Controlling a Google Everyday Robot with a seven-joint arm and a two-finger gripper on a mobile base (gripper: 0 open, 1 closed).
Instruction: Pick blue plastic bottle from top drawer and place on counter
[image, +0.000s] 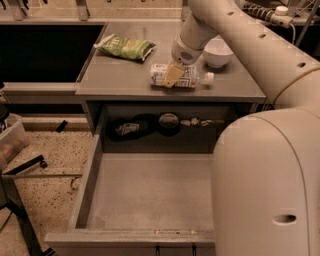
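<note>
The blue plastic bottle (192, 76) lies on its side on the counter (120, 75), white cap pointing right, just in front of the white bowl. My gripper (173, 74) reaches down from the arm at the upper right and sits at the bottle's left half, its tan tip in front of the label. The top drawer (150, 192) is pulled fully out below the counter, and its flat grey bottom is bare only at the front.
A green snack bag (125, 47) lies at the counter's back left. A white bowl (217, 51) stands at the back right. Dark objects (145, 126) and small bits sit in the shaded back of the drawer. My arm's large white body (270, 185) fills the lower right.
</note>
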